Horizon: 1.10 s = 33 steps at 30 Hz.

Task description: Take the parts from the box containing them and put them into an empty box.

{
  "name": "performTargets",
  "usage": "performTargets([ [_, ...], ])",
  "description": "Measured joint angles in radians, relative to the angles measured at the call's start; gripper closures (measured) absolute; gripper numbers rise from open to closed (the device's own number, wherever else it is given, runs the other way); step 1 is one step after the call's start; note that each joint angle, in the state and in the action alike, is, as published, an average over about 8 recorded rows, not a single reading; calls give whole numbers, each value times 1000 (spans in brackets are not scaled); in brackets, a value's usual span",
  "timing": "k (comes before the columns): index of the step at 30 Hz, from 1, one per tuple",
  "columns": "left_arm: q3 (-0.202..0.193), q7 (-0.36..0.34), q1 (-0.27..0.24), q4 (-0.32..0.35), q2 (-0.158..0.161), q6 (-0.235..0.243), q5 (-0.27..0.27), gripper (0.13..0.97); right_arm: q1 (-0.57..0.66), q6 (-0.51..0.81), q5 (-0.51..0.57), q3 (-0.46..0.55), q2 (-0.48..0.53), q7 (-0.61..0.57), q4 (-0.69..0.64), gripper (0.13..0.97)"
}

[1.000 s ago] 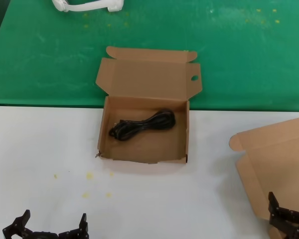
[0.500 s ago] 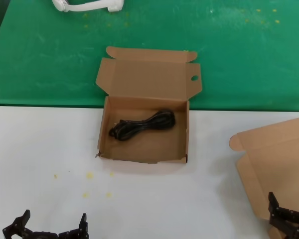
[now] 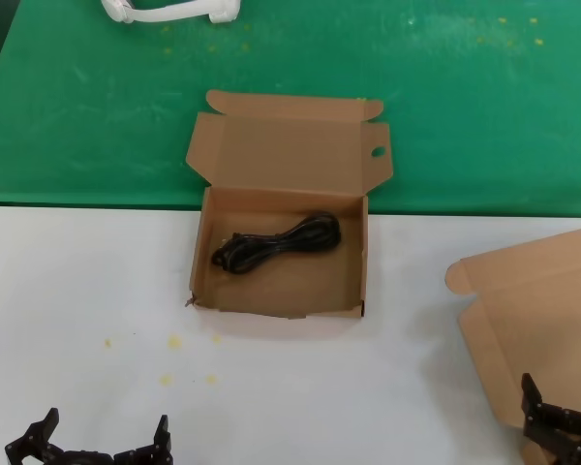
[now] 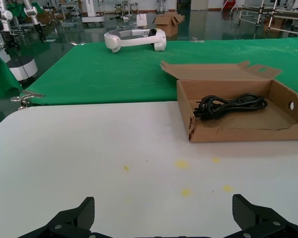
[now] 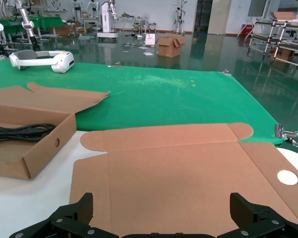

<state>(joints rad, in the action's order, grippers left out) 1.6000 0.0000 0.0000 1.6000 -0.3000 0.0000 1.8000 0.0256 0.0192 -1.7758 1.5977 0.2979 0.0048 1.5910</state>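
A brown cardboard box (image 3: 349, 291) with a round hole in its lid flap and a small tear at its front left corner stands open at the table's middle. One hank of black cable (image 3: 276, 244) lies in it, also seen in the left wrist view (image 4: 228, 104). A second brown box shows only its flat open lid (image 3: 533, 310) at the right edge, and the lid also shows in the right wrist view (image 5: 188, 173). Its inside is out of view. My left gripper (image 3: 102, 444) is open and empty, low at the front left. My right gripper (image 3: 565, 426) is open and empty over the lid.
A green mat (image 3: 465, 97) covers the far half of the table. A white headset (image 3: 169, 10) lies at its back left. Yellow spots (image 3: 174, 341) mark the white tabletop in front of the middle box.
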Motion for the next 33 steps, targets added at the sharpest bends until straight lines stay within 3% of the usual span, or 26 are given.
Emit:
performTargets([
  [33, 0, 0, 0, 0, 0, 0, 0, 132, 0, 0, 0, 0, 0, 0, 0, 129],
])
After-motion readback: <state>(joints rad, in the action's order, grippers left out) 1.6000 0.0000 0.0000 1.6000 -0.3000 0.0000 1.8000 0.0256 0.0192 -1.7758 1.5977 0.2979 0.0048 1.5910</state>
